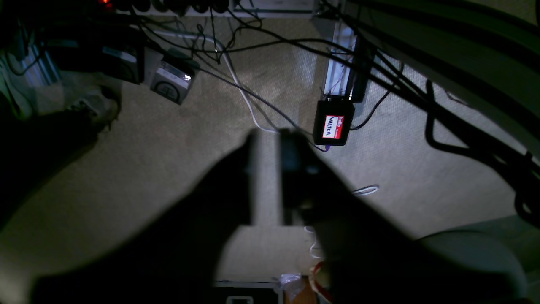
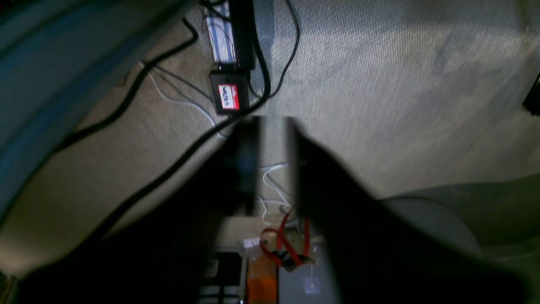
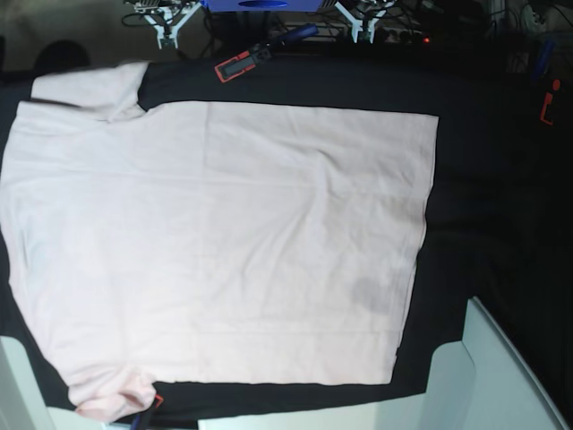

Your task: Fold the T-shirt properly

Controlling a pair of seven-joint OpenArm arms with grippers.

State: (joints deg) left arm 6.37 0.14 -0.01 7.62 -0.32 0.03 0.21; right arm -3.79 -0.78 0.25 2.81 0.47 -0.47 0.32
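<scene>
The pale pink T-shirt (image 3: 224, 242) lies spread flat on the black table cloth (image 3: 492, 179), plain side up. Its sleeves are at the upper left and lower left, and its hem runs down the right. Neither wrist view shows the T-shirt; both look down at carpeted floor. My left gripper (image 1: 268, 135) hangs over the floor, a narrow gap between its dark fingers and nothing in it. My right gripper (image 2: 272, 120) stands the same way, slightly apart and empty. In the base view only pale arm links show, at the lower right (image 3: 483, 376) and lower left (image 3: 18, 385).
A red and black tool (image 3: 237, 64) lies at the cloth's far edge, with a small red item (image 3: 548, 107) at the far right. On the floor are many cables and a black box with a red label (image 1: 333, 126), also in the right wrist view (image 2: 228, 96).
</scene>
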